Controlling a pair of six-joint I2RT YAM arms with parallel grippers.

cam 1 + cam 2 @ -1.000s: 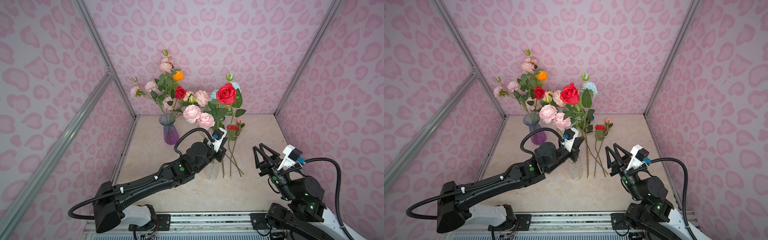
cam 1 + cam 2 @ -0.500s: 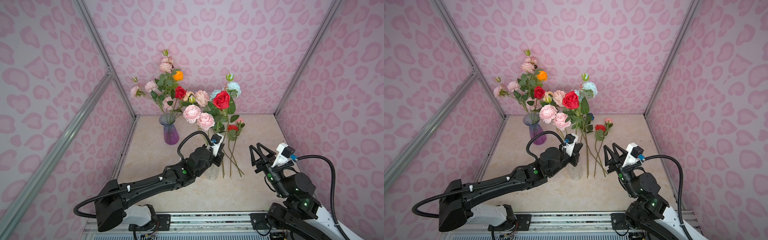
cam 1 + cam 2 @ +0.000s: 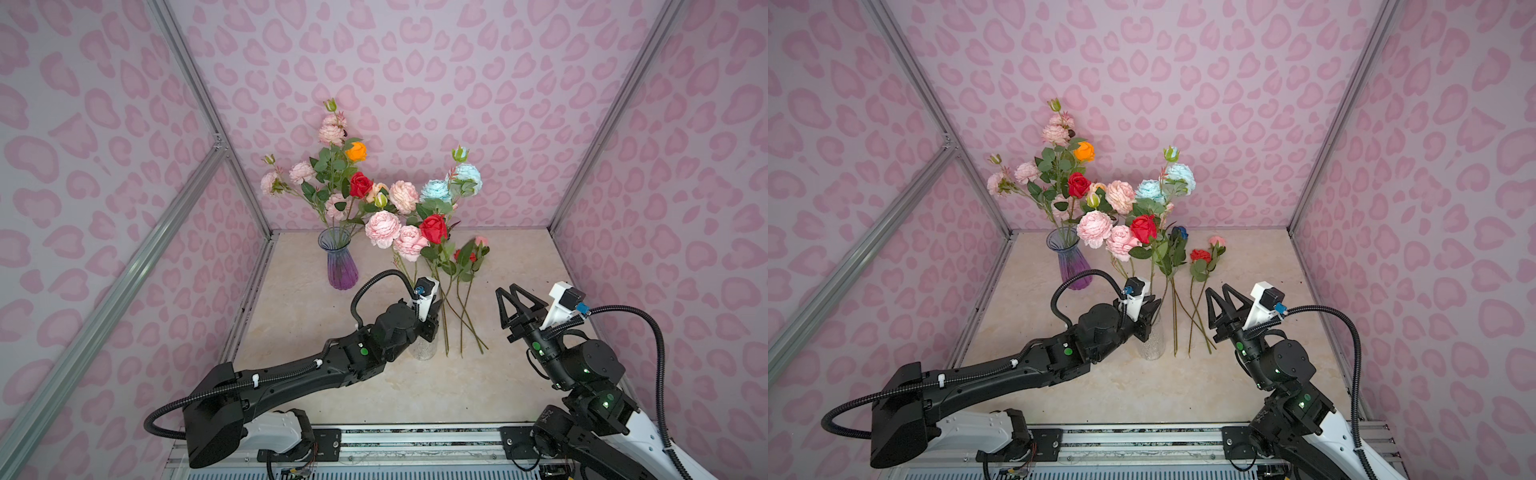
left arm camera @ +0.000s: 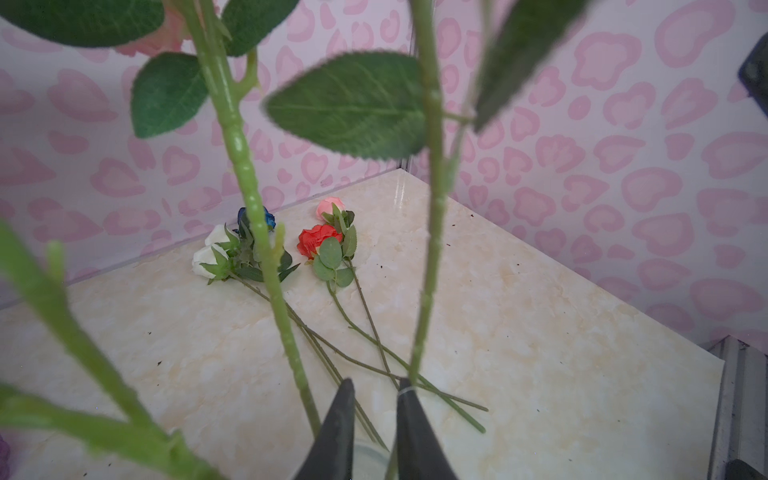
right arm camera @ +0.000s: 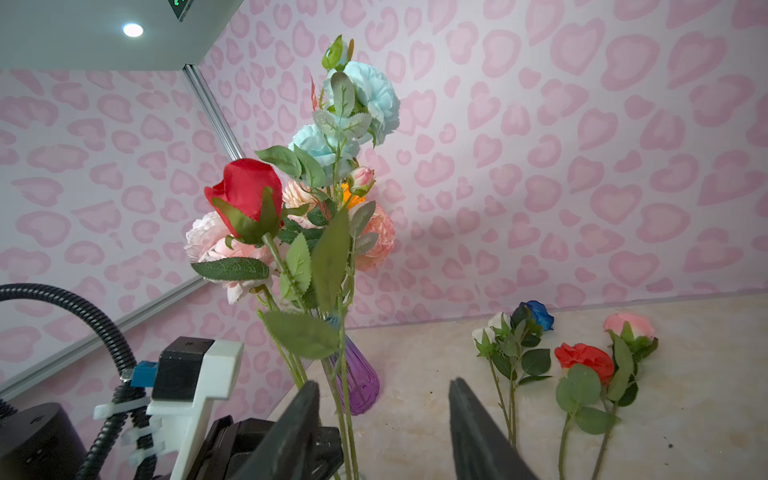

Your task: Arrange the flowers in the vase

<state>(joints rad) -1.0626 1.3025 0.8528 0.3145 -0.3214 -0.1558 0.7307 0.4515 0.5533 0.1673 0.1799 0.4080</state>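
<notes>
A clear glass vase [image 3: 424,351] [image 3: 1152,347] stands mid-table and holds pink peonies [image 3: 382,228], light-blue blooms [image 3: 467,176] and a red rose [image 3: 433,228] [image 5: 245,195]. My left gripper [image 3: 433,311] [image 4: 376,384] hovers just over the vase's mouth, its jaws a little apart. The rose's stem [image 4: 432,249] runs down past one fingertip, and nothing is pinched between them. My right gripper [image 3: 508,289] [image 5: 382,382] hangs open and empty to the right. Loose flowers lie on the table: a red one [image 3: 1200,254] [image 5: 586,357], a pink bud [image 5: 629,326], a blue one [image 5: 538,313] and a white one [image 4: 208,257].
A purple vase [image 3: 341,266] [image 3: 1073,266] at the back left holds pink, orange and red blooms. The loose stems [image 3: 461,328] cross on the floor between the two grippers. Pink patterned walls close in the back and both sides.
The red rose has sunk lower into the clear vase. My left gripper came down with it and its jaws have parted from shut. My right gripper drifted slightly left.
</notes>
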